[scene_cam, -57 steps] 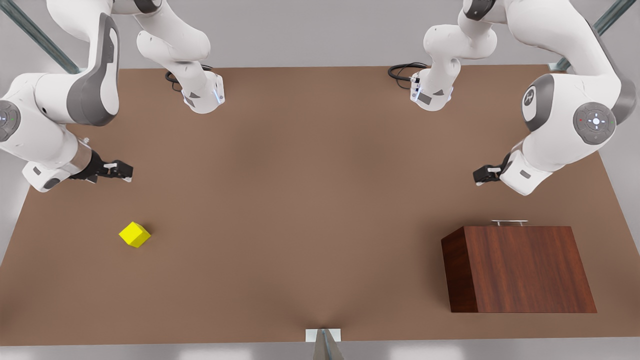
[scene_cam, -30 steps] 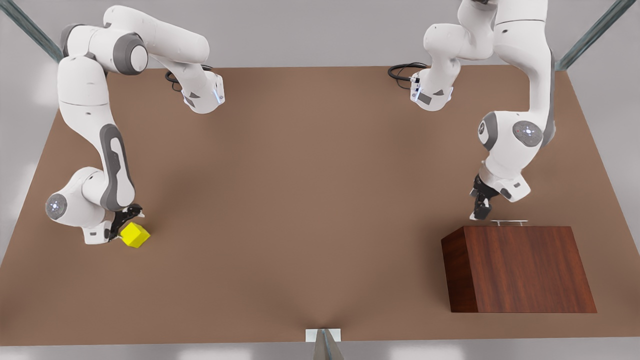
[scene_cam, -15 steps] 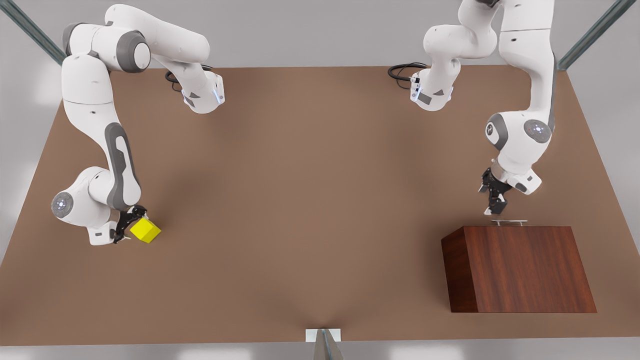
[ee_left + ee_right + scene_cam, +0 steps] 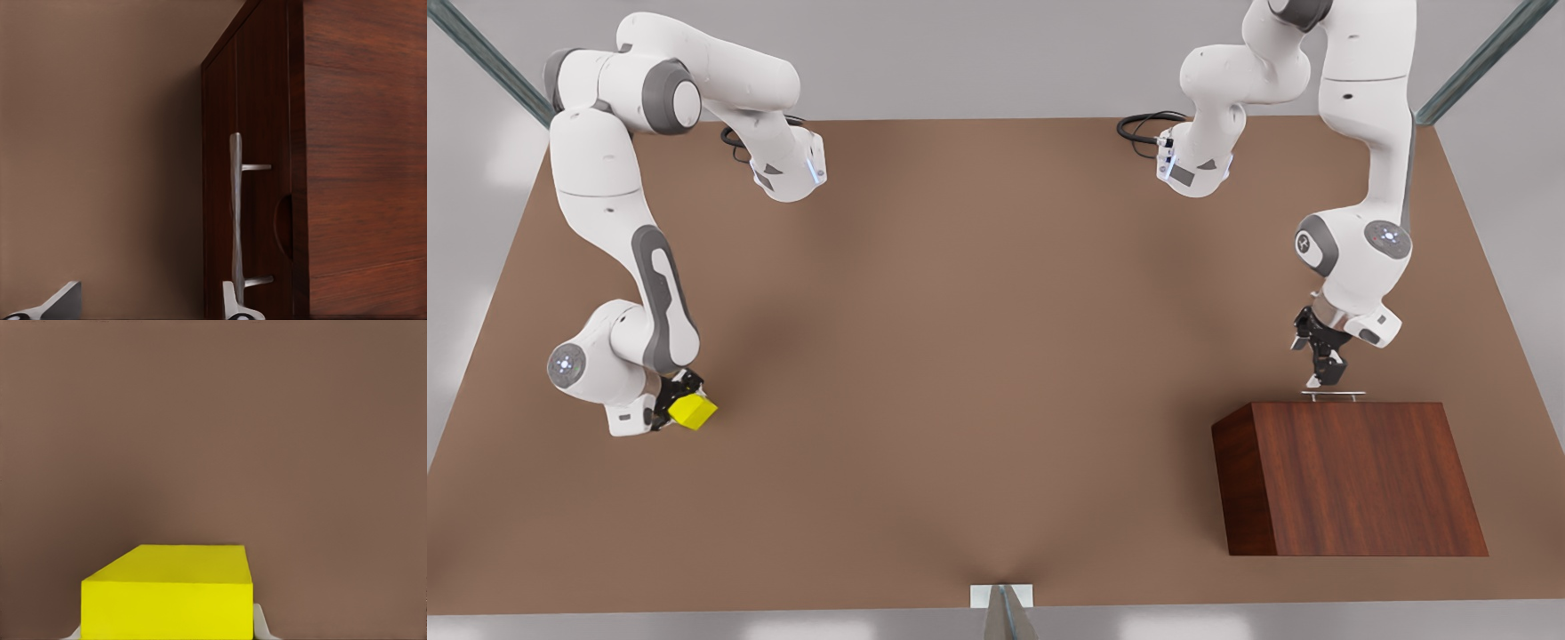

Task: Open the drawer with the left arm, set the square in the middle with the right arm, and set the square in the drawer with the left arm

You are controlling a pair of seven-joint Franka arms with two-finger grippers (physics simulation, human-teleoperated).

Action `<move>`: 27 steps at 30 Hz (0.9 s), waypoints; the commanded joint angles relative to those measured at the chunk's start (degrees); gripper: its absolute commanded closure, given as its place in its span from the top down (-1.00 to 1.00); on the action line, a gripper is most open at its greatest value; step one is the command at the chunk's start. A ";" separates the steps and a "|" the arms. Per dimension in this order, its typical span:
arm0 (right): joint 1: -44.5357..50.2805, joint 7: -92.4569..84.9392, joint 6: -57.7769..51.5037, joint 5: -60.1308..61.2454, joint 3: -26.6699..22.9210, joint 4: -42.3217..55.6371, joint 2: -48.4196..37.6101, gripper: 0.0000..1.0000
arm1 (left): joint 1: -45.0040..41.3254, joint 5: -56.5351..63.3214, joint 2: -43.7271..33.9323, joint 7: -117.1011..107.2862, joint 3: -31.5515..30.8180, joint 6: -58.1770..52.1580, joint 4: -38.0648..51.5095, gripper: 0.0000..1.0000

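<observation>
Tabletop [image 4: 960, 356]: right gripper [image 4: 680, 404] now clamps the square [image 4: 693, 412]; left gripper [image 4: 1325, 372], spread, neared the handle [image 4: 1332, 395].

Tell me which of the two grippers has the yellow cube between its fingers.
The right gripper, at the front view's left, is shut on the square. The left gripper is open at the drawer's handle, holding nothing.

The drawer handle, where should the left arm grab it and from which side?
Grip the silver bar handle mid-span, between its two posts, coming from the cabinet's far face in the front view. The bar stands off the drawer front, leaving room behind. The left tool is open above it.
</observation>
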 commanded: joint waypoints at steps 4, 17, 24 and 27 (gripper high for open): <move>3.12 3.55 -0.24 0.09 0.00 -1.28 -2.85 0.08 | 0.18 0.47 -0.02 0.26 1.43 0.53 0.31 1.00; 55.23 85.45 5.21 -0.17 0.26 6.26 -0.58 0.14 | 1.50 0.56 3.93 3.16 2.39 5.10 1.98 1.00; 65.26 88.19 5.04 -6.68 4.75 25.17 11.03 0.14 | 1.41 0.12 4.99 2.99 2.31 4.22 1.89 1.00; 66.23 88.10 5.56 -6.68 4.75 27.02 12.79 1.00 | 1.50 -0.06 4.72 2.99 2.31 3.16 1.63 1.00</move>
